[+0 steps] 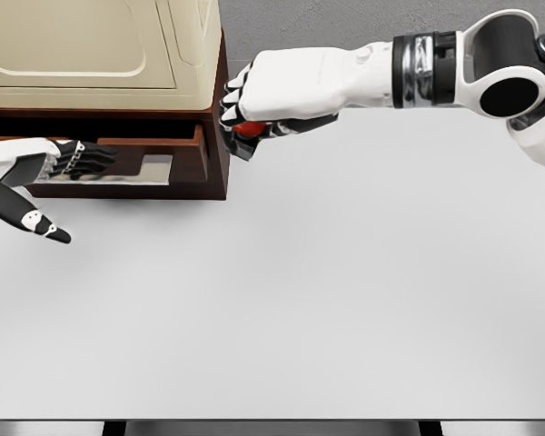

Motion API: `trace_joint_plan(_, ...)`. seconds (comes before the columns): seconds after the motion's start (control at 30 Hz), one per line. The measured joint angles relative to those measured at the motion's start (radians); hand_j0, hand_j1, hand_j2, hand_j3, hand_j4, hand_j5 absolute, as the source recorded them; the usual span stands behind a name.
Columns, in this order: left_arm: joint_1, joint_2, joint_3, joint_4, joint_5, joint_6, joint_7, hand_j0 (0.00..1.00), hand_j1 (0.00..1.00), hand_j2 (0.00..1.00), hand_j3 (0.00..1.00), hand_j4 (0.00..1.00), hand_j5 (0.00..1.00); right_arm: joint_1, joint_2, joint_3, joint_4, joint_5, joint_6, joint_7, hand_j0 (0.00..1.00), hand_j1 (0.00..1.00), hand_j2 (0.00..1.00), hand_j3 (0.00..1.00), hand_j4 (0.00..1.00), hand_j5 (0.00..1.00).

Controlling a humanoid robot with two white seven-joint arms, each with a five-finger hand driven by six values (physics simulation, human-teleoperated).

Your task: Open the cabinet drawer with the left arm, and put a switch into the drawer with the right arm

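Note:
A cream cabinet (91,45) with a dark brown base stands at the table's far left. Its drawer (189,165) is pulled out toward me, and a silver handle (154,169) runs along its front. My left hand (80,162) has its dark fingers curled over that handle, with the thumb pointing out below. My right hand (241,123) reaches in from the upper right and hovers just right of the cabinet's corner, above the table. It is shut on a small switch (248,129), of which only a red part shows between the fingers.
The white table (327,300) spreads in front of the cabinet and to its right. Its front edge runs along the bottom of the view. The cabinet's right side wall (223,109) stands right next to my right hand's fingers.

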Motion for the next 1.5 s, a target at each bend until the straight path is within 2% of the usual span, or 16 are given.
trace_joint_plan(0.37,0.008,0.012,0.004,-0.001,0.023,0.001,-0.043,1.00,1.00,1.00,1.00,1.00,1.00,-0.031,0.060,0.023,-0.002,-0.002,0.064,0.000,0.49,0.49,0.49,0.49,0.49,0.49)
trace_joint_plan(0.73,0.015,0.015,0.006,-0.001,0.043,0.001,-0.052,1.00,1.00,1.00,1.00,1.00,1.00,-0.044,0.060,0.035,-0.015,-0.006,0.065,0.000,0.49,0.49,0.49,0.49,0.49,0.49)
trace_joint_plan(1.5,0.024,0.049,-0.004,0.004,0.137,0.008,-0.052,1.00,1.00,1.00,1.00,1.00,1.00,-0.052,0.065,0.040,-0.010,-0.010,0.086,0.000,0.49,0.49,0.49,0.49,0.49,0.49)
